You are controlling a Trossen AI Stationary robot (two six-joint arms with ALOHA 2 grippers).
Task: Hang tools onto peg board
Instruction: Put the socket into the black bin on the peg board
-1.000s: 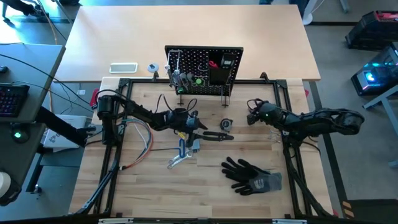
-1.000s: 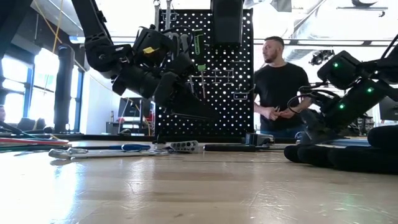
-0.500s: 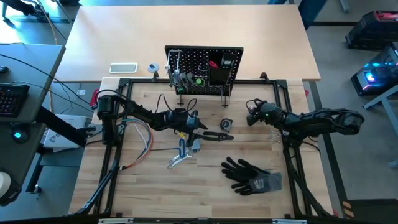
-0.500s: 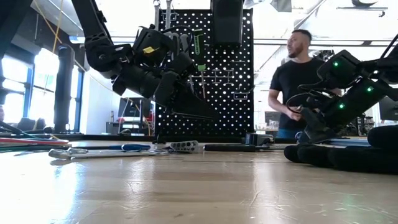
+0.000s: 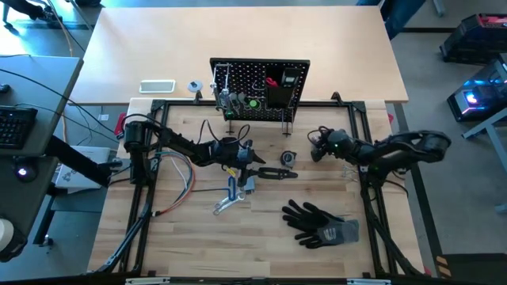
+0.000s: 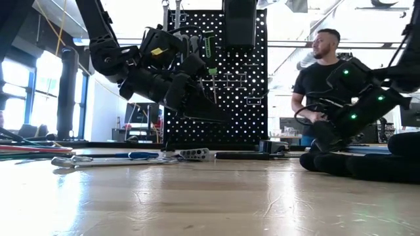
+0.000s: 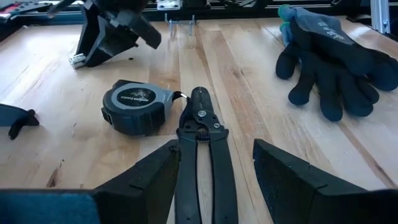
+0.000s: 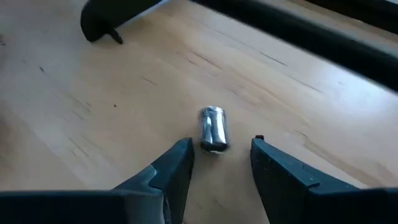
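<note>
We see black pliers (image 7: 205, 162) lying flat below the left gripper's (image 7: 214, 177) spread fingers; right gripper (image 8: 221, 165) open over a socket (image 8: 212, 129).

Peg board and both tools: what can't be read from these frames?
- Peg board, high view: hung items too small to identify.
- Black pliers, left wrist view: handles cut off at the picture's edge, below the open left tool.
- Silver socket, right wrist view: no size readable, ahead of the open right tool.

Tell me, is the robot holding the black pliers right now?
No, the black pliers lie flat on the wooden table below the open fingers of the left gripper, which do not touch them.
</note>
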